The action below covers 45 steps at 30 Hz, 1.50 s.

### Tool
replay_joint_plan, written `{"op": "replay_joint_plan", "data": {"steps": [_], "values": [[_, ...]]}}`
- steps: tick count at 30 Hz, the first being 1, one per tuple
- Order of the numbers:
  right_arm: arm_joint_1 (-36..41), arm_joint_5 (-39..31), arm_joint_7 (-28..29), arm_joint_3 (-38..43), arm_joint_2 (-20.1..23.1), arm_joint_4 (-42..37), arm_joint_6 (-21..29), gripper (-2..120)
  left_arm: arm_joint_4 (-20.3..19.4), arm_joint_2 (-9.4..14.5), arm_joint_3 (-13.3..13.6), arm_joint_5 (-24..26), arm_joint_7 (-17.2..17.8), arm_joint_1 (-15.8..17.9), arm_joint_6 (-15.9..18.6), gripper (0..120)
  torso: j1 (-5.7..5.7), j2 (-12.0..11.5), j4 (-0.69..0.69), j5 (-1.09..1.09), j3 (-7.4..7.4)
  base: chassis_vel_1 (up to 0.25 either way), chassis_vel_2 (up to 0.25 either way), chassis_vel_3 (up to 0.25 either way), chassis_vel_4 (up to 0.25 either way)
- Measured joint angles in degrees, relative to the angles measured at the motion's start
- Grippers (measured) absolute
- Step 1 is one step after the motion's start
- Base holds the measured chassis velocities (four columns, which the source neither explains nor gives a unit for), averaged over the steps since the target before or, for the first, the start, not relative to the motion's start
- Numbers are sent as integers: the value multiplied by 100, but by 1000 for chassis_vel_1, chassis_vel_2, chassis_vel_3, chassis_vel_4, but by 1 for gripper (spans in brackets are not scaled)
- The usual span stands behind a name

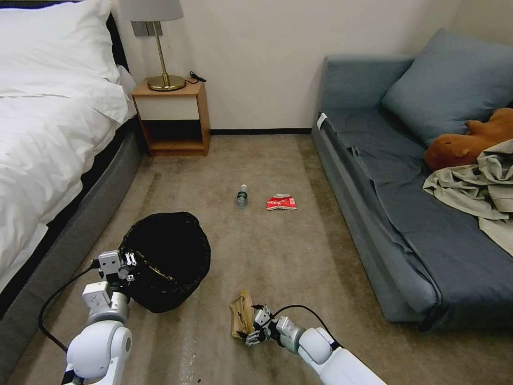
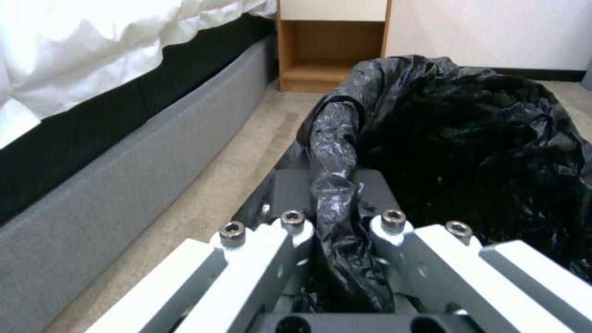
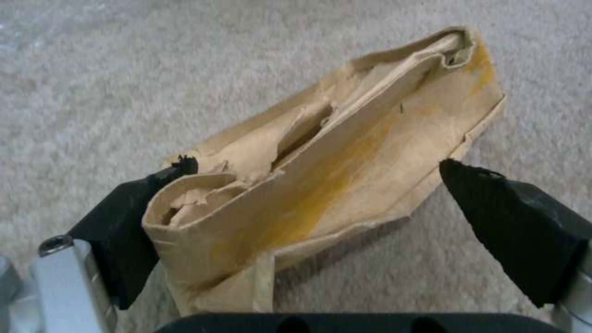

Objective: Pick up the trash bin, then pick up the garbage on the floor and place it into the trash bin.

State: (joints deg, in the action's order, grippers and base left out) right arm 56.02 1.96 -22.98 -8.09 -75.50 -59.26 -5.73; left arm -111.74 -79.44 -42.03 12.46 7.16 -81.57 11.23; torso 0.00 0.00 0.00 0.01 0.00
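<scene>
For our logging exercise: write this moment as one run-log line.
left end effector: shut on trash bin rim | right end effector: open around paper bag on floor | bottle, red packet: on carpet

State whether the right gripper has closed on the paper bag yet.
Open. In the right wrist view the right gripper straddles the paper bag: one pad touches it, the other pad stands clear.
</scene>
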Motion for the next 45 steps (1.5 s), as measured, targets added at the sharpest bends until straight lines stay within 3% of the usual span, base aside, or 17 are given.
{"op": "replay_joint_plan", "data": {"steps": [4,10,12,25,31,45], "values": [[-12,41,-25,3,-3,81,-30,100,11,12,0,6,-1,27,0,5,0,0,0,0,0,0,0,0,0],[-38,63,-110,20,-7,131,-50,83,27,14,0,9,-1,45,-1,5,0,0,0,0,0,0,0,0,0],[-53,60,-116,21,-3,135,-51,71,28,11,0,10,-2,58,-1,5,0,0,0,-1,0,0,0,0,0],[-80,26,-115,28,43,90,-52,29,45,-18,-1,7,-4,65,-21,5,0,0,0,-1,0,0,0,0,0],[-60,-33,-112,72,143,-71,-51,2,48,-36,15,-3,-5,76,-23,5,0,0,0,-1,0,0,0,0,0],[-54,-196,-87,237,199,-368,20,0,52,-15,6,7,-9,55,-50,5,0,0,-1,-1,0,0,0,0,0]]}}
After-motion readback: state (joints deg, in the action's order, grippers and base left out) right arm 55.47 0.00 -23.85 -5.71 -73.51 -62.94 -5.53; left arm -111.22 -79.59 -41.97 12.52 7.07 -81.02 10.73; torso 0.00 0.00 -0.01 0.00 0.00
